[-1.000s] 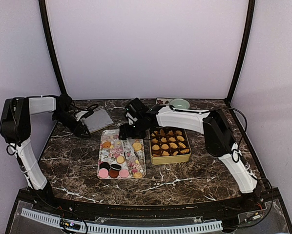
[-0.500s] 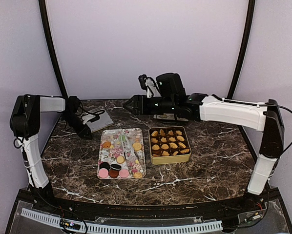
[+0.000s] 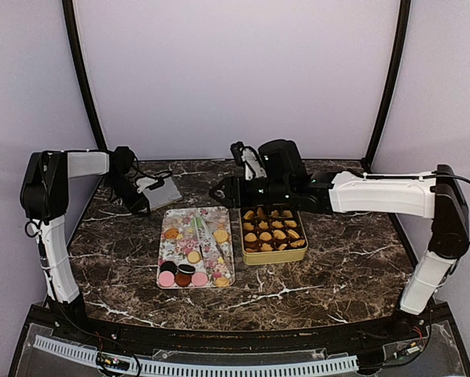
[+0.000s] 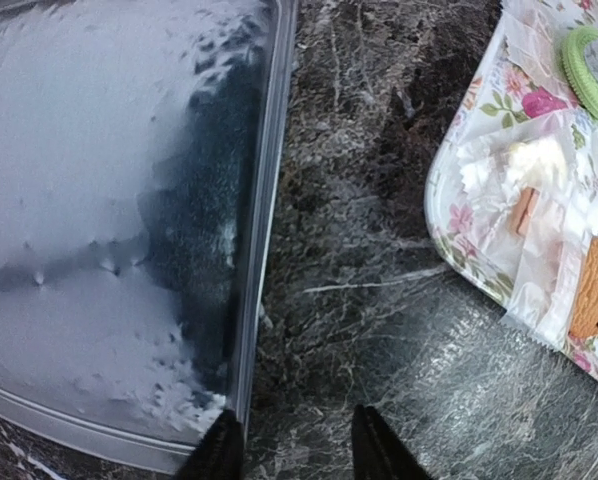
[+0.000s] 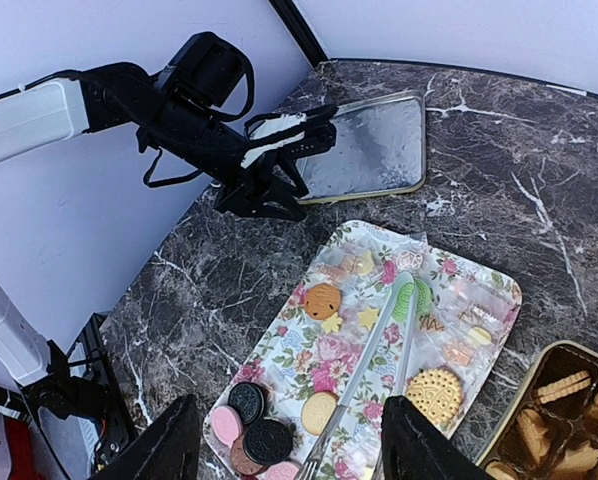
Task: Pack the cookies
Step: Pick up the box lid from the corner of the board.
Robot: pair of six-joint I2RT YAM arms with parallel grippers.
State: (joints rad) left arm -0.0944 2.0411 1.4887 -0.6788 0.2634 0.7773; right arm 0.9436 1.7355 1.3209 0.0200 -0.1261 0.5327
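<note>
While loose cookies (image 3: 194, 256) lie on the flowery rectangular tray (image 3: 172, 253), we log the step as fetching the lid, unfinished.

- Item: gold rectangular tin (image 3: 274, 258), at 3 o'clock of the tray, compartments mostly holding tan cookies.
- Item: silvery metal tongs (image 5: 369, 350), lying lengthwise on the tray, untouched.
- Item: silver rectangular lid (image 3: 163, 191), at 10 o'clock of the tray.
- Item: right gripper (image 5: 294, 455), fingers spread wide, empty, hovering above the tray's 12 o'clock edge.
- Item: left gripper (image 4: 294, 462), fingers apart, holding nothing, over the dark marble table (image 3: 321, 275) just beside the lid's edge.

Next move, we judge: left gripper closes on the lid and carries it to the tin.
</note>
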